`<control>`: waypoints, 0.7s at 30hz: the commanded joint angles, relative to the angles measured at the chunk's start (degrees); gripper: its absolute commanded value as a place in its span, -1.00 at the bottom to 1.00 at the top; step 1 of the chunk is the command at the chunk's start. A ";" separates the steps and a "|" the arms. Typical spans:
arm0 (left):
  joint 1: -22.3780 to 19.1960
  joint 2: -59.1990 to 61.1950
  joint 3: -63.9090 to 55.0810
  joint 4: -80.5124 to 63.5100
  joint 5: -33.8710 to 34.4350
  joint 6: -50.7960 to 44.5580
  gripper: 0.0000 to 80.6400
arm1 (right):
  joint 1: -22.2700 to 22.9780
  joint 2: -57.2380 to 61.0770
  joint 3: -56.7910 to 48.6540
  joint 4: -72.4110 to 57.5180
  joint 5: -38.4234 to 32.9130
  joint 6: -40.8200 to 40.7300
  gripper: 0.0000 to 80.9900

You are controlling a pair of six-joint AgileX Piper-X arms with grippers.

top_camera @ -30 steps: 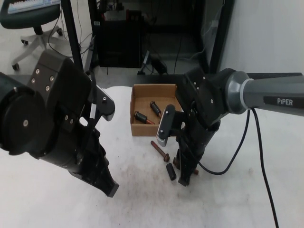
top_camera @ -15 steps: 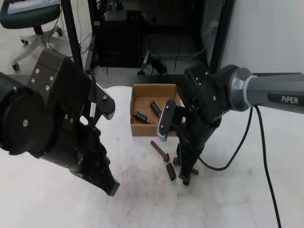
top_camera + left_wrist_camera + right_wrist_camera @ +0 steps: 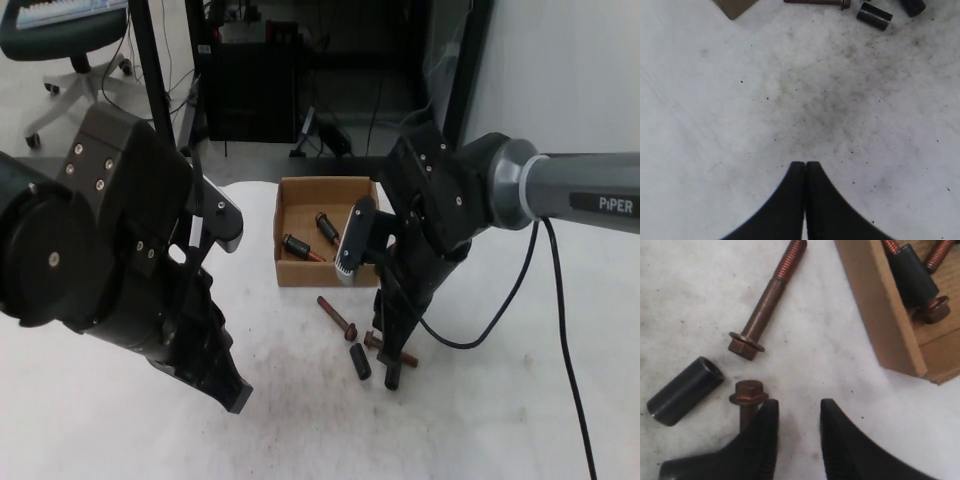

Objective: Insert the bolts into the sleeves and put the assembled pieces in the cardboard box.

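Note:
Two copper bolts lie loose on the white cloth: one free, the other with its shank hidden behind a finger of my right gripper. A black sleeve lies beside them. My right gripper stands just above the cloth, open by a narrow gap with nothing between its fingers. The cardboard box holds two assembled pieces. My left gripper is shut over bare cloth, well short of the sleeve.
The bench is covered by a stained white cloth. The large left arm occupies the near left side. A cable trails from the right arm over the bench's right part. Dark racks and a chair stand behind the bench.
My right arm's wrist has shifted slightly to the right and away, so the bolt by its fingers shows more. The left arm has kept still.

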 commanded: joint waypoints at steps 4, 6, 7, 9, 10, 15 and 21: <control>0.09 -0.71 -0.04 -0.90 0.40 -0.48 -1.00 | 0.04 -1.04 -0.11 1.47 -1.23 -0.25 -0.31; 0.09 -0.71 -0.04 -1.04 0.40 -0.48 -1.00 | 0.04 -1.04 -0.11 1.66 -1.23 -0.25 -0.31; 0.09 -0.71 -0.04 -1.04 0.40 -0.48 -1.00 | 0.04 -1.04 -0.11 1.81 -1.23 -0.25 -0.31; 0.09 -0.71 -0.04 -1.04 0.40 -0.48 -1.00 | 0.04 -1.04 -0.11 2.18 -1.23 -0.25 -0.31; 0.09 -0.71 -0.04 -1.04 0.40 -0.48 -1.00 | 0.04 -1.04 -0.11 2.45 -1.23 -0.25 -0.31; 0.09 -0.71 -0.04 -1.04 0.40 -0.48 -1.00 | 0.04 -1.04 -0.11 3.20 -2.34 -0.25 -0.31; 0.09 -0.71 -0.04 -1.04 0.40 -0.48 -1.00 | 0.04 -0.48 -0.11 2.77 -2.92 -0.25 -0.31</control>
